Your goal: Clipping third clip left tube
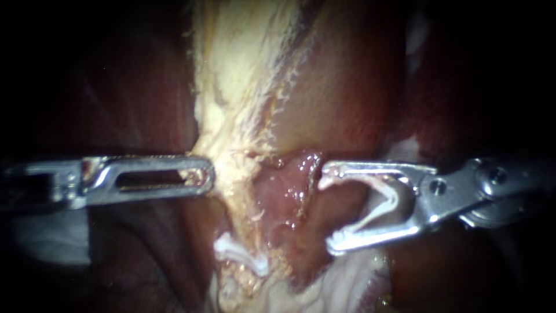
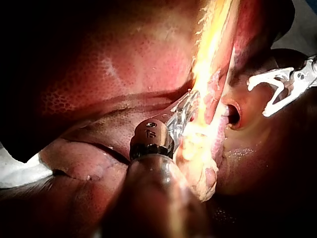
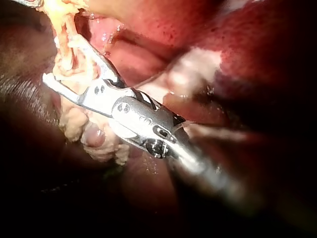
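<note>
Though spread wide, gripping a white V-shaped plastic clip (image 1: 359,226) from two sides: the jaws of the silver, hinged right instrument (image 1: 326,210), with the clip's legs seated along both inner faces. Comes in almost level from the right edge of the endoscope view, wrist joint bent a little, tip pointing left and slightly downward. Upper tip short of the edge of a pink, glistening strand of tissue (image 1: 286,194); lower tip just beside pale whitish tissue further down. Cannot tell whether that strand is the left tube. Not closed round it, only standing open at its right side.

Across the strand, the slender silver left instrument (image 1: 202,174) with long slotted jaws, lying level from the left edge. Pressed together on the rim of a pale yellow, ragged band of fatty tissue (image 1: 243,87), a scrap of yellow showing through the slot near the tip. In the left wrist view, the same pinch just ahead of the dark wrist joint, with the open clip well apart beyond the band.

At the foot of the band, a small white curved piece (image 1: 243,256), clip-like but too blurred to name surely.

Furthest back, the smooth tan-pink gallbladder (image 1: 341,93) beside the band, and the dark red liver (image 1: 133,98) beyond the left instrument.
</note>
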You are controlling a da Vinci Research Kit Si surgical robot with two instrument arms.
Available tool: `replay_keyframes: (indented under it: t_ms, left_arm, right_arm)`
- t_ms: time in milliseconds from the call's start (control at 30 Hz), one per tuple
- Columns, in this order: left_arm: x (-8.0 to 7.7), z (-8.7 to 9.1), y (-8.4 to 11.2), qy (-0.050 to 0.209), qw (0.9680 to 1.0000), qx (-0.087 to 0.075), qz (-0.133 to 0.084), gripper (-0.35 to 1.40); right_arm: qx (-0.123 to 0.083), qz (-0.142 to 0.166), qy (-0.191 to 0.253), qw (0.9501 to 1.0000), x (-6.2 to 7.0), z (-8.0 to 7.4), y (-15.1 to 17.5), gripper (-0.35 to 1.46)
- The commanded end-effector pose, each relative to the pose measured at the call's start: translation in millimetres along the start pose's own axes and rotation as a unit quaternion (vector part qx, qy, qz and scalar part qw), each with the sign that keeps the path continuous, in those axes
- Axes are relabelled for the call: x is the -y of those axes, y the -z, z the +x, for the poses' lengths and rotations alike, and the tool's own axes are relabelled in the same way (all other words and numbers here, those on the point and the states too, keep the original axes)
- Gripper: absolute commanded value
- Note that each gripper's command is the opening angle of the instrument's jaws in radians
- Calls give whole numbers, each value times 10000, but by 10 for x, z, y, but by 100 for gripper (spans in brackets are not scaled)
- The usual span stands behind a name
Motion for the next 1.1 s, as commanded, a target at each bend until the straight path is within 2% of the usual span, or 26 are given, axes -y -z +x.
replay_keyframes:
  t_ms: [33, 267, 567, 800, 1100]
  left_arm:
    - [0, -1, 1, 4, 10000, 15, -17, -35]
    - [-1, -2, 3, 4, 10000, 1, -26, -35]
    - [1, 0, 5, 10, 10000, 5, -30, -35]
    - [5, 2, 8, 17, 10000, 20, -24, -35]
    - [7, 3, 9, 24, 10000, 33, -17, -35]
  right_arm:
    - [15, 18, -40, 10000, -2, -6, -8, 60]
    - [154, 147, -212, 9995, -13, -42, -55, 60]
    - [256, 223, -309, 9989, -29, -77, -92, 60]
    - [296, 243, -350, 9987, -38, -89, -104, 60]
    - [277, 326, -358, 9984, -39, -86, -118, 60]
